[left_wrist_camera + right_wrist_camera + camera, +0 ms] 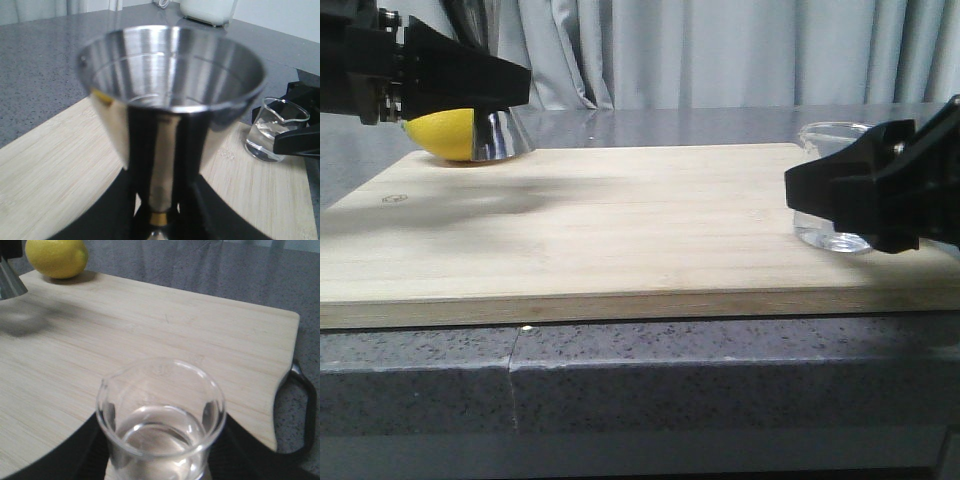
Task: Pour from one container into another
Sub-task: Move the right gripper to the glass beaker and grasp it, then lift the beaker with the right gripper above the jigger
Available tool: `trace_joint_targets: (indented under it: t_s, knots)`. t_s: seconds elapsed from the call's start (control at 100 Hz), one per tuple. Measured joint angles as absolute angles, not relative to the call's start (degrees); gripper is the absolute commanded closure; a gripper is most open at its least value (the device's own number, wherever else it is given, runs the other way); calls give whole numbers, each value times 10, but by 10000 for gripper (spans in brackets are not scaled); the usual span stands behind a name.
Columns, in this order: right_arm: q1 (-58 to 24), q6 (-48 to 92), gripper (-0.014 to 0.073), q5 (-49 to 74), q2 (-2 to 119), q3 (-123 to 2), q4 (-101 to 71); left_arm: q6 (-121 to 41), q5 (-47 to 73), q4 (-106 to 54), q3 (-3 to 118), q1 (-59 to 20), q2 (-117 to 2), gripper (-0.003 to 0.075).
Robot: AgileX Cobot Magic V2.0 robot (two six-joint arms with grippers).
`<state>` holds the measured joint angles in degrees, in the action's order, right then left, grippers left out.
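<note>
The left fingers [160,200] hold the jigger [170,95] near the board's [620,230] far left corner, the right fingers [870,205] hold the beaker [161,415] by its right edge, so pouring is not yet begun.

1. Grey-blue curtains [720,50] hang in folds across the back.
2. Grey speckled stone counter [620,385], with a vertical seam on its front edge.
3. White appliance [207,10] at the counter's far side, blurred.
4. Soft, even light; a faint shadow lies on the wooden board [620,230].
</note>
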<state>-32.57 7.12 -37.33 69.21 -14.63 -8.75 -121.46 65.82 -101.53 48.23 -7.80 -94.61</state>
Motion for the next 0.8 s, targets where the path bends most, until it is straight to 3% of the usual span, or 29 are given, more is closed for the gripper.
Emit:
trace_joint_targets:
  t_s: [0.19,0.47,0.8]
  knots:
    - [-326,71,438,-373,692,-146,-65,-1215,658,-1015,482,-78,-946,699]
    - [-326,71,439,-373,692,-155,-58,-1215,658,-1015,482,-78,-946,699]
    - [-316,81,439,-279,696,-286,-20,-1215,658,-1004,482,-78,-946,699]
